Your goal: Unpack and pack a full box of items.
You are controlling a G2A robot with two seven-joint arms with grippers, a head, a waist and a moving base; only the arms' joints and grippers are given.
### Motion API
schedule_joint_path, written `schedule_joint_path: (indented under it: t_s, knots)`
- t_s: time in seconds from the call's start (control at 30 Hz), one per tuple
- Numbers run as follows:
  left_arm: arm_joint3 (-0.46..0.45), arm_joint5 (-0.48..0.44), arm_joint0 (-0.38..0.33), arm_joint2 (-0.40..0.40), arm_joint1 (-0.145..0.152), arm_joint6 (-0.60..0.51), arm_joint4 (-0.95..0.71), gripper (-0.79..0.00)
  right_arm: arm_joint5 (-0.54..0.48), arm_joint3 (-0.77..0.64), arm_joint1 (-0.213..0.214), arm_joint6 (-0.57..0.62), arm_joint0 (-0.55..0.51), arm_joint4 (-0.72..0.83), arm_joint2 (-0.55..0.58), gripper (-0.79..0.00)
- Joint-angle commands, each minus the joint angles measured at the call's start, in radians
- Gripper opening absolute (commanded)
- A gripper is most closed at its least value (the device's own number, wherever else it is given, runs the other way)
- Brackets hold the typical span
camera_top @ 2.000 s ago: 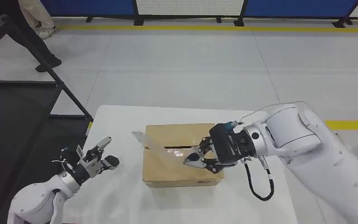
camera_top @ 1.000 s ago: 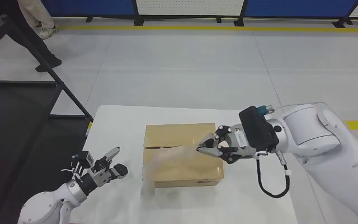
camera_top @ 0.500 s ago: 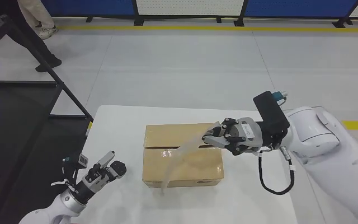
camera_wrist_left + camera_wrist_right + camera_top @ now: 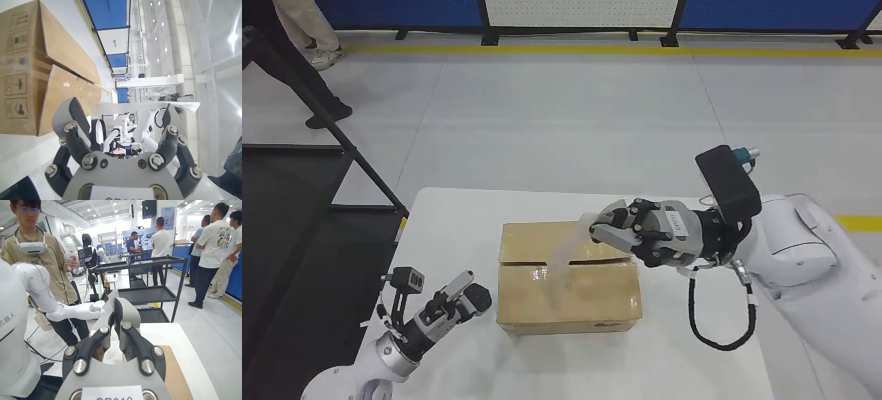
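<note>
A brown cardboard box with its top flaps down lies in the middle of the white table. My right gripper hovers over the box's far edge, shut on a strip of clear tape that trails down to the lid seam. The right wrist view has the right gripper pinching the tape above the box. My left gripper sits open just left of the box, nothing in it. In the left wrist view the left gripper faces the box's side, with the tape stretched beyond it.
A black metal frame stands off the table's left edge. In the right wrist view a black shelved cart stands beyond the table's end. Bare tabletop lies in front of the box and to its left.
My right gripper has risen and swung from the box's front right to its far edge, carrying the loose tape strip up. My left gripper has moved closer to the box's left side.
</note>
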Motion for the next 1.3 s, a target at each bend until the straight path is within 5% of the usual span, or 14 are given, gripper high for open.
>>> schedule_joint_path:
  t_s: [0.0, 0.6, 0.67, 0.9, 1.0, 1.07, 1.27]
  knots:
    - [0.014, -0.018, -0.018, 0.023, 0.0, 0.002, 0.009, 0.0, 0.03, -0.007, -0.008, -0.025, 0.005, 0.008, -0.001, -0.785]
    - [0.112, -0.151, -0.166, 0.262, -0.022, 0.097, 0.033, -0.006, 0.078, -0.005, -0.074, -0.099, 0.05, 0.092, -0.005, -0.785]
    - [0.135, -0.151, -0.187, 0.283, -0.025, 0.096, 0.02, -0.142, 0.076, -0.002, -0.079, -0.098, 0.052, 0.093, -0.003, -0.785]
    - [0.185, -0.163, -0.239, 0.353, -0.032, 0.074, 0.018, -0.311, 0.079, 0.0, -0.092, -0.101, 0.042, 0.084, 0.019, -0.785]
    - [0.194, -0.175, -0.247, 0.37, -0.034, 0.063, 0.007, -0.545, 0.09, 0.0, -0.096, -0.109, 0.032, 0.076, 0.034, -0.785]
    - [0.196, -0.185, -0.249, 0.374, -0.035, 0.061, 0.006, -0.785, 0.1, -0.002, -0.098, -0.114, 0.024, 0.067, 0.043, -0.785]
    - [0.179, -0.208, -0.236, 0.355, -0.032, 0.065, -0.012, -0.785, 0.131, -0.002, -0.105, -0.122, -0.003, 0.041, 0.068, -0.785]
